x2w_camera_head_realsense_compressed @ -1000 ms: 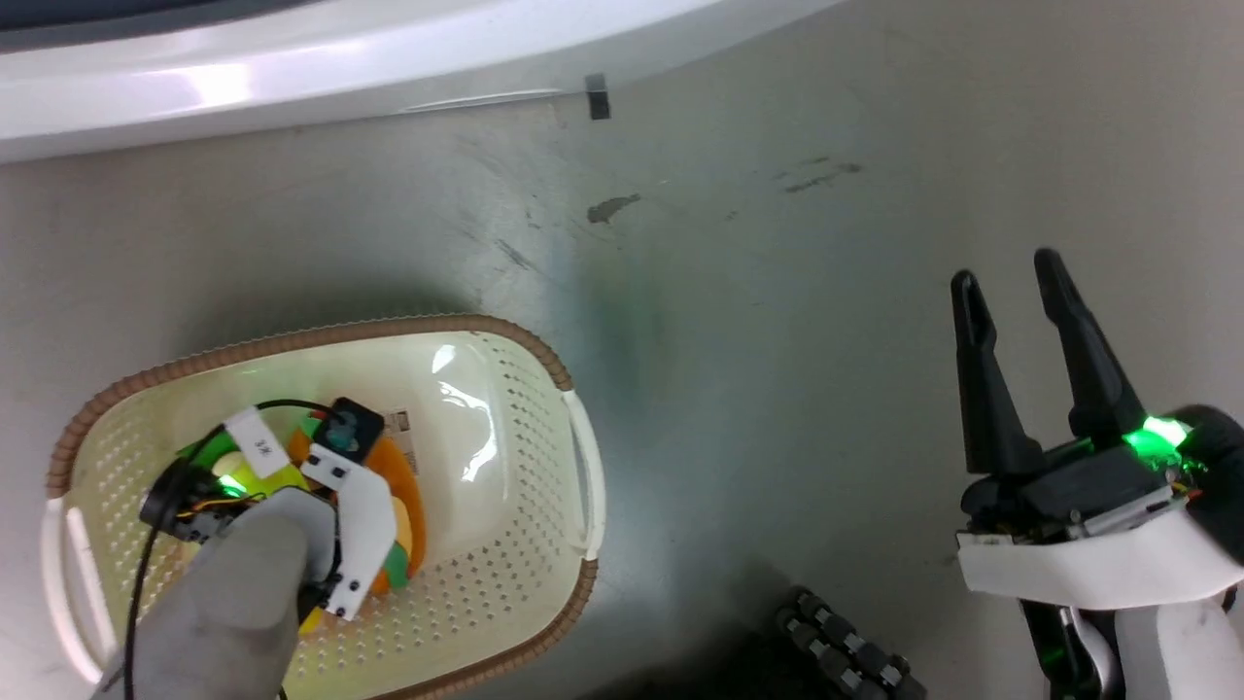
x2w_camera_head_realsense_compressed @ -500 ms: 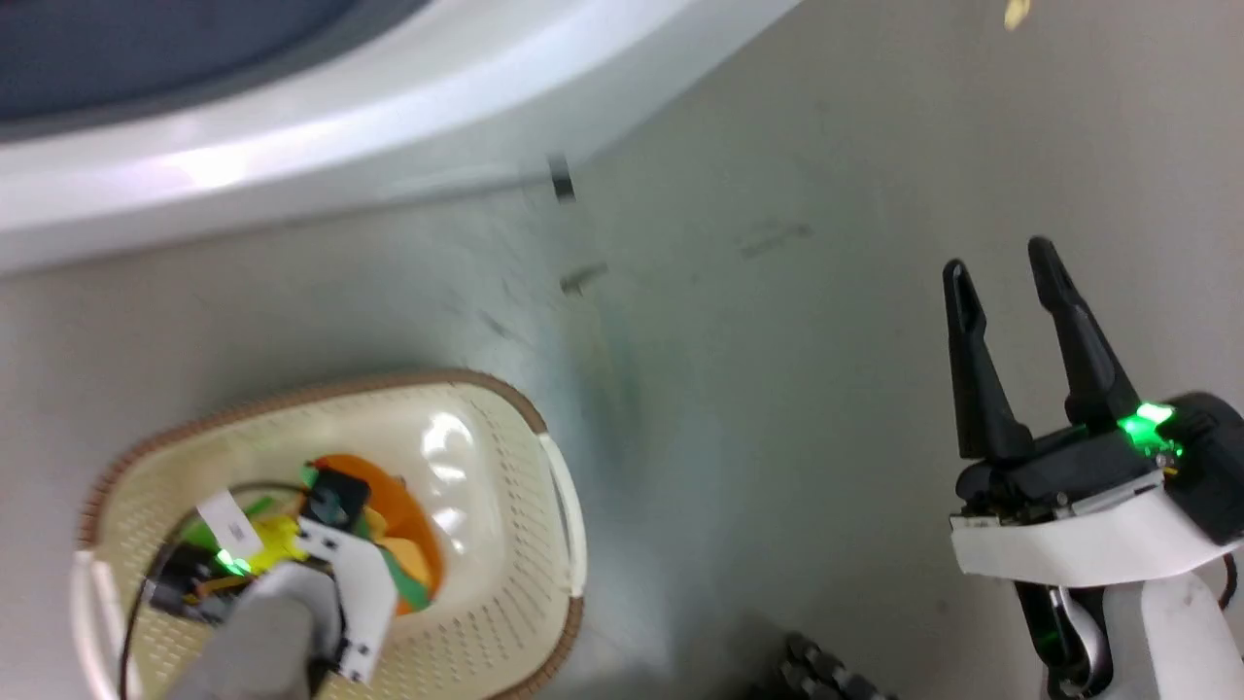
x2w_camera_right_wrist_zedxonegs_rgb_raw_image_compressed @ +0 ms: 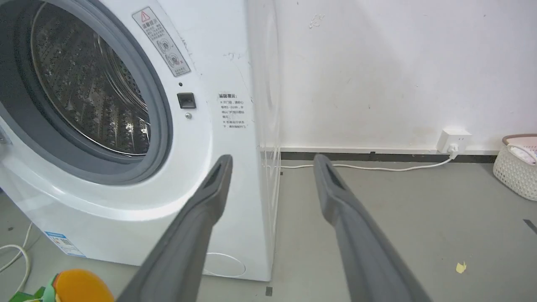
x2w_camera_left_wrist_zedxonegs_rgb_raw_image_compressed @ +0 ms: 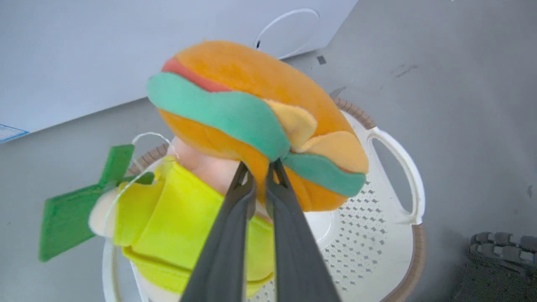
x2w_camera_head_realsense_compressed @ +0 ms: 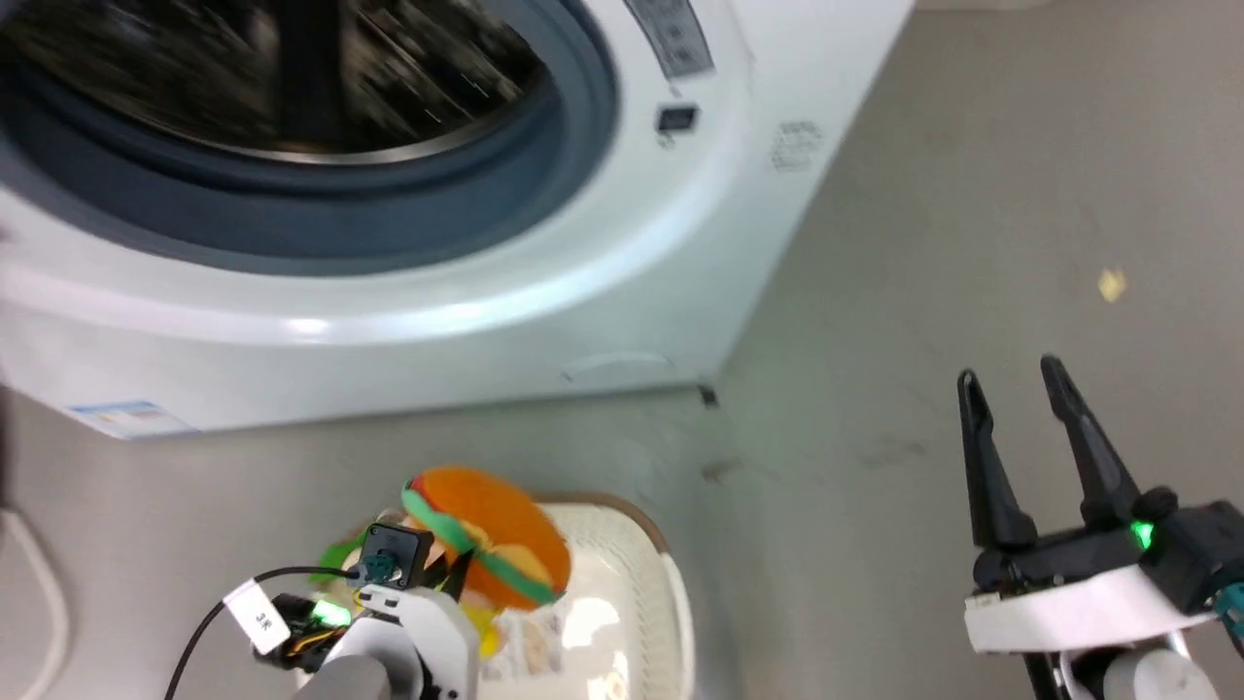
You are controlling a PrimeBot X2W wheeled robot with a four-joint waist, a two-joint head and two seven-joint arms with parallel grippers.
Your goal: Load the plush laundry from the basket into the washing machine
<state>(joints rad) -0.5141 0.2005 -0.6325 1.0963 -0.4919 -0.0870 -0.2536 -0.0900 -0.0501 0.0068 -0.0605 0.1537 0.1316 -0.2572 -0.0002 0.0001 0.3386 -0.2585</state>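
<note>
The plush laundry point(x2w_camera_left_wrist_zedxonegs_rgb_raw_image_compressed: 251, 113), a burger-shaped orange toy with green trim and a yellow part, hangs above the basket point(x2w_camera_left_wrist_zedxonegs_rgb_raw_image_compressed: 398, 184), pinched by my left gripper point(x2w_camera_left_wrist_zedxonegs_rgb_raw_image_compressed: 260, 167), which is shut on it. In the head view the plush laundry point(x2w_camera_head_realsense_compressed: 496, 530) sits at the bottom left, raised over the cream basket point(x2w_camera_head_realsense_compressed: 632, 593), below the washing machine point(x2w_camera_head_realsense_compressed: 437, 311). Its drum point(x2w_camera_right_wrist_zedxonegs_rgb_raw_image_compressed: 88, 96) stands open inside the grey gasket. My right gripper point(x2w_camera_head_realsense_compressed: 1016, 384) is open over bare floor at the right, holding nothing. The orange top of the plush point(x2w_camera_right_wrist_zedxonegs_rgb_raw_image_compressed: 82, 285) peeks in at the right wrist view's lower left.
A white cable point(x2w_camera_right_wrist_zedxonegs_rgb_raw_image_compressed: 369, 167) runs along the floor to a wall socket point(x2w_camera_right_wrist_zedxonegs_rgb_raw_image_compressed: 453, 141). A second pale basket point(x2w_camera_right_wrist_zedxonegs_rgb_raw_image_compressed: 518, 167) stands at the far right by the wall. Dark tracked parts of my base point(x2w_camera_left_wrist_zedxonegs_rgb_raw_image_compressed: 499, 247) lie beside the basket. Open grey floor lies right of the machine.
The head camera has tilted up, bringing the washing machine's opening into view. My left gripper has lifted the plush out of the basket. The right gripper stays open.
</note>
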